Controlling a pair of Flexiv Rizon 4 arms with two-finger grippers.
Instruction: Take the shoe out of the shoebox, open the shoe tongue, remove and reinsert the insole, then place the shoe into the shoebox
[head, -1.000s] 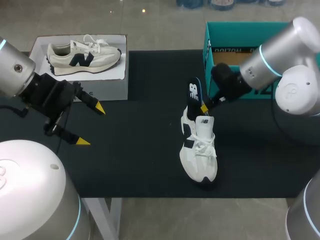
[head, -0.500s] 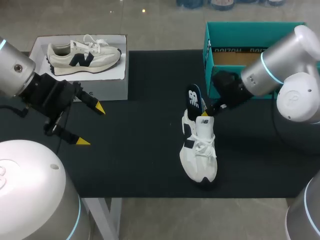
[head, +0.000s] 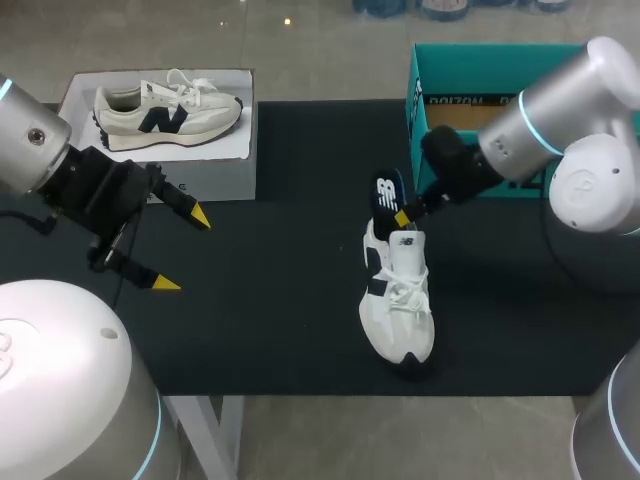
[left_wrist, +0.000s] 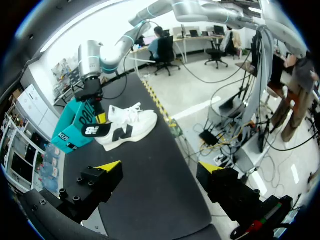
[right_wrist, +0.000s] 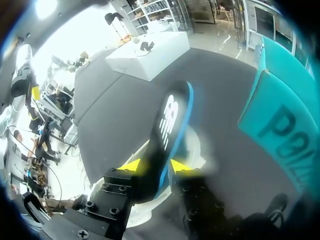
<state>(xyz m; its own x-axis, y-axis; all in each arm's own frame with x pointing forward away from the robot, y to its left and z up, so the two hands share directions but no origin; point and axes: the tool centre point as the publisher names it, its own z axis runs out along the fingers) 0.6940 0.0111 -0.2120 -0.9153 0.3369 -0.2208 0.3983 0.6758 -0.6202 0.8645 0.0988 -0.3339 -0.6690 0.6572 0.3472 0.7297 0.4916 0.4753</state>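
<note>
The black surface fills most of what I can see from above, with an arm coming in from each side. The right arm enters from about 3 o'clock and slants toward the middle. The left arm sits over at 9 o'clock, well apart from everything in the middle.

At 1 o'clock on the surface stands the teal shoebox, open on top, with brown card showing inside. At 10 o'clock lies a white box with a second sneaker resting on it, side on.

The white shoe lies near the middle of the surface, outside the shoebox, with its toe toward 6 o'clock and its heel toward 12. Its laces are tied across the front.

The dark blue insole stands up from the heel opening, leaning toward 12 o'clock. Its lower end is at the shoe's mouth. How far it sits inside, I cannot tell.

The right claw pinches that insole, one yellow tip on each face, just above the shoe's collar. The left claw hangs over bare surface at 9 o'clock, its fingers spread wide with nothing between them.
</note>
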